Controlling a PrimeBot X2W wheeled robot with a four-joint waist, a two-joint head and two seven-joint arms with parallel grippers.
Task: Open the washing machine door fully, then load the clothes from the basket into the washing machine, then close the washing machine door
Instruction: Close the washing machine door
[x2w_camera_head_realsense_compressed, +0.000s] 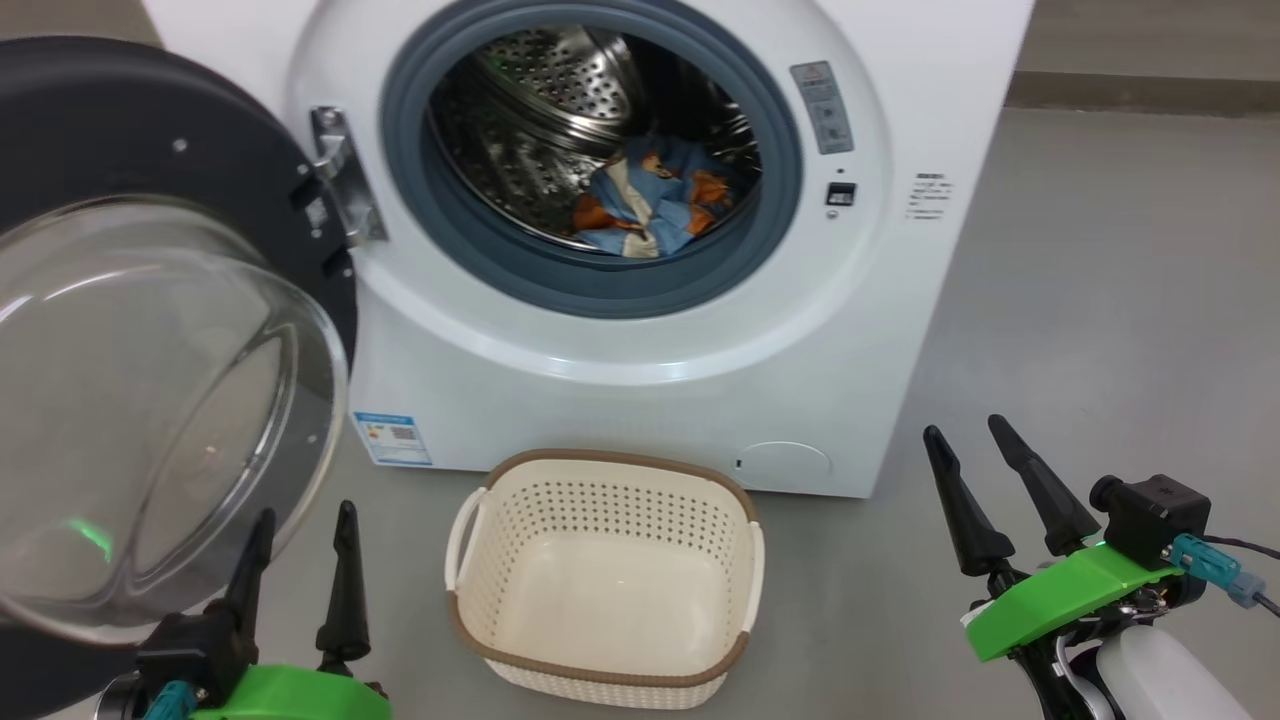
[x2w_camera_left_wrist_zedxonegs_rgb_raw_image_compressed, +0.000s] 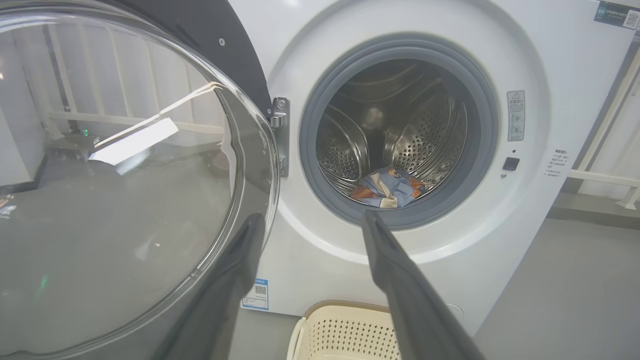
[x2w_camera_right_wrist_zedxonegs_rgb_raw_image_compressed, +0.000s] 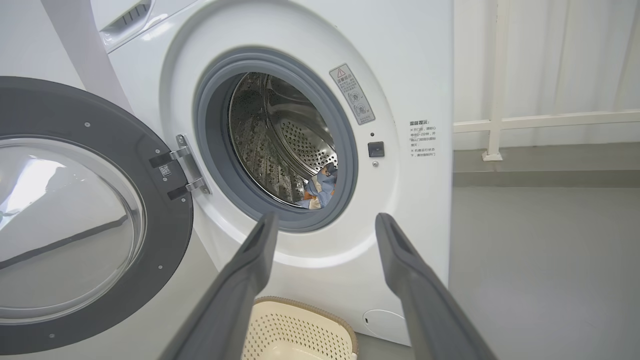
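The white washing machine (x2w_camera_head_realsense_compressed: 650, 380) stands in front of me, its black door (x2w_camera_head_realsense_compressed: 120, 140) swung wide to the left on a metal hinge (x2w_camera_head_realsense_compressed: 345, 180), the glass bowl (x2w_camera_head_realsense_compressed: 150, 400) bulging toward me. The light blue and orange clothes (x2w_camera_head_realsense_compressed: 645, 200) lie inside the steel drum (x2w_camera_left_wrist_zedxonegs_rgb_raw_image_compressed: 385, 186) (x2w_camera_right_wrist_zedxonegs_rgb_raw_image_compressed: 320, 190). The cream basket (x2w_camera_head_realsense_compressed: 605, 580) sits on the floor before the machine with nothing in it. My left gripper (x2w_camera_head_realsense_compressed: 305, 520) hangs open beside the door's glass, holding nothing. My right gripper (x2w_camera_head_realsense_compressed: 970, 435) is open and bare, right of the basket.
Grey floor (x2w_camera_head_realsense_compressed: 1100, 300) stretches to the machine's right. A white railing (x2w_camera_right_wrist_zedxonegs_rgb_raw_image_compressed: 545, 120) runs along the far wall. A blue label sticker (x2w_camera_head_realsense_compressed: 392, 438) marks the machine's lower left front, and a grey rubber seal (x2w_camera_head_realsense_compressed: 590, 290) rings the opening.
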